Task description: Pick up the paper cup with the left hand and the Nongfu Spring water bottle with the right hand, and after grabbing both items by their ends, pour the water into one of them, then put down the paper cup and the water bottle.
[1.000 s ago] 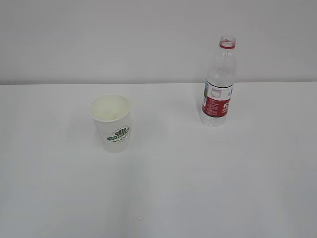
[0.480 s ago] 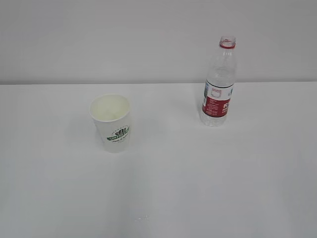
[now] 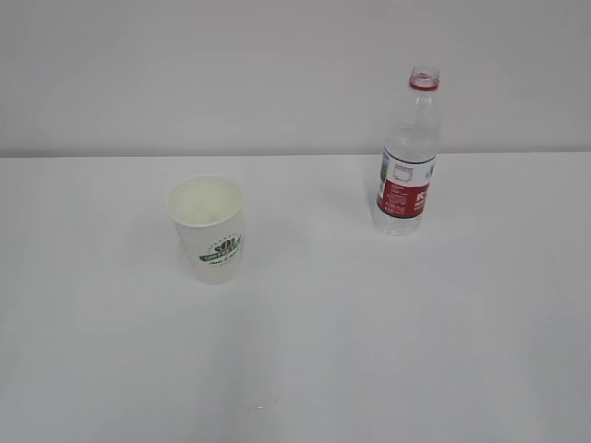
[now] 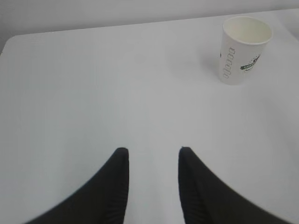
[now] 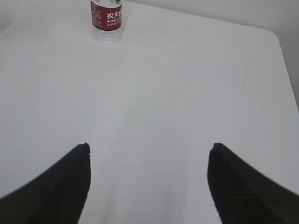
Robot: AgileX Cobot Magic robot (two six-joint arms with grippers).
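Standing upright on the white table [image 3: 305, 351], the paper cup [image 3: 210, 226], white with a green logo, sits at 10 o'clock; contents indistinct. The capless, red-labelled Nongfu Spring water bottle [image 3: 406, 152] stands at 2 o'clock. My left hand [image 4: 152, 156] is parted, empty. My right hand [image 5: 148, 151] is spread wide, empty.

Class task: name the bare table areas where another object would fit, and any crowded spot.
Bare table lies in front of the paper cup and the bottle, and between them. Left of the cup is also free. Nowhere is crowded.
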